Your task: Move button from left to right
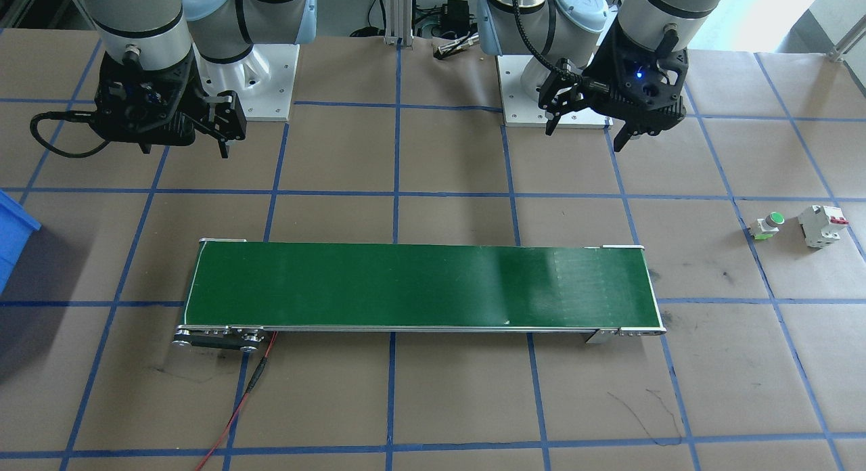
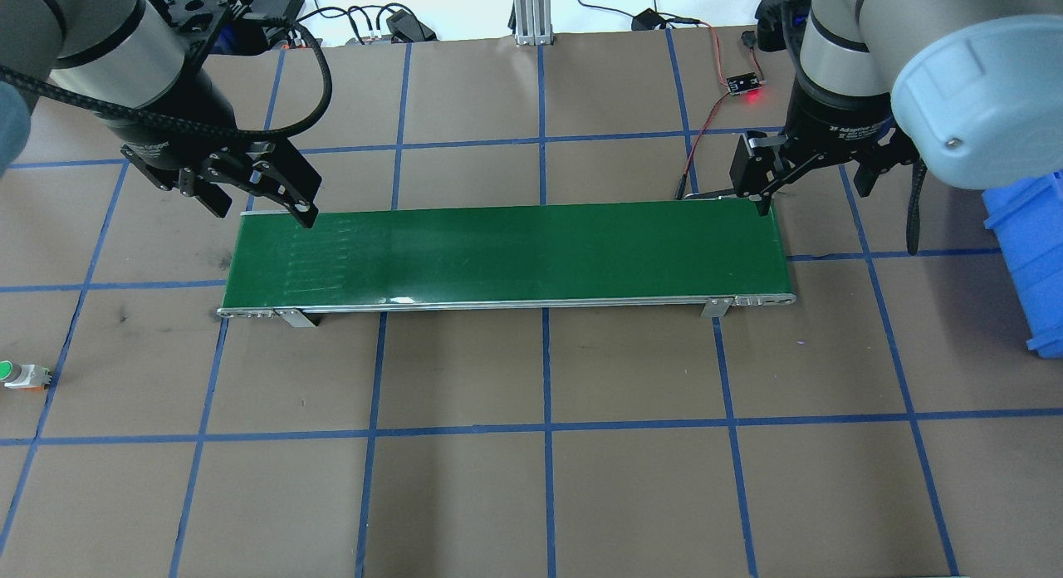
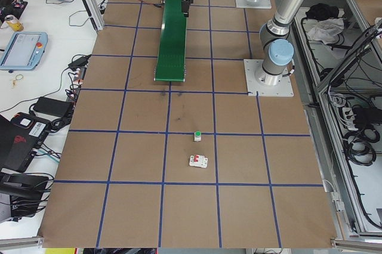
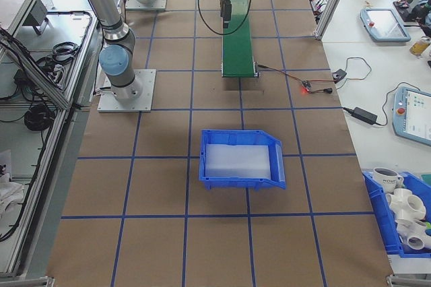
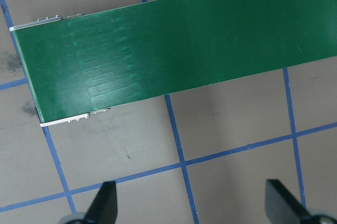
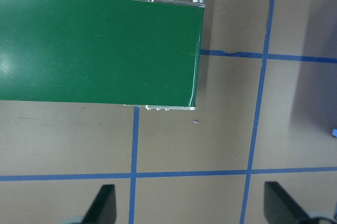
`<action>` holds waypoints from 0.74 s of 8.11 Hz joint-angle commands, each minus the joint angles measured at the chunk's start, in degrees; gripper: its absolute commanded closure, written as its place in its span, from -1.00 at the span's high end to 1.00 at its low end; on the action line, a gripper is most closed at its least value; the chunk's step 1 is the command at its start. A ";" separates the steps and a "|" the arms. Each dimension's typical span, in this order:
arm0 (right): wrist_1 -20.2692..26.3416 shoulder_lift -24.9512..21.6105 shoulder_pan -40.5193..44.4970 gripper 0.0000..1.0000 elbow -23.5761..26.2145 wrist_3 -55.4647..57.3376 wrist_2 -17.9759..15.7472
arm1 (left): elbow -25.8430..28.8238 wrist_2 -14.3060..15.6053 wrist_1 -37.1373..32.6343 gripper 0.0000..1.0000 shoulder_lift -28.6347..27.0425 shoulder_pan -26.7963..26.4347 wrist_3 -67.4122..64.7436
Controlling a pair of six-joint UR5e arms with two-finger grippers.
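Observation:
The button (image 1: 768, 225), a round green cap on a pale body with lime trim, lies on its side on the brown table off the conveyor's end on my left. It also shows at the overhead view's left edge as the button (image 2: 21, 373) and as the button (image 3: 197, 136) in the left side view. My left gripper (image 1: 587, 129) hangs open and empty above the table behind that end of the belt, well away from the button. Its fingers (image 5: 108, 195) frame bare table. My right gripper (image 1: 184, 146) is open and empty over the belt's other end, its fingers (image 6: 105, 197) spread wide.
A long green conveyor belt (image 2: 507, 254) runs across the table's middle, with a red wire (image 1: 237, 410) at its right-arm end. A white circuit breaker (image 1: 822, 225) with a red lever stands beside the button. A blue bin (image 2: 1030, 254) sits off the belt's right-arm end.

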 commanded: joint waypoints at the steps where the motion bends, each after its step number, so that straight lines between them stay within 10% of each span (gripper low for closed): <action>1: -0.03 0.00 0.00 1.00 0.02 0.00 0.00 | 0.09 0.14 -0.08 1.00 0.05 0.58 0.90; 6: -0.03 0.09 0.00 1.00 0.02 0.09 0.00 | -0.43 4.36 6.11 1.00 -3.35 24.35 25.00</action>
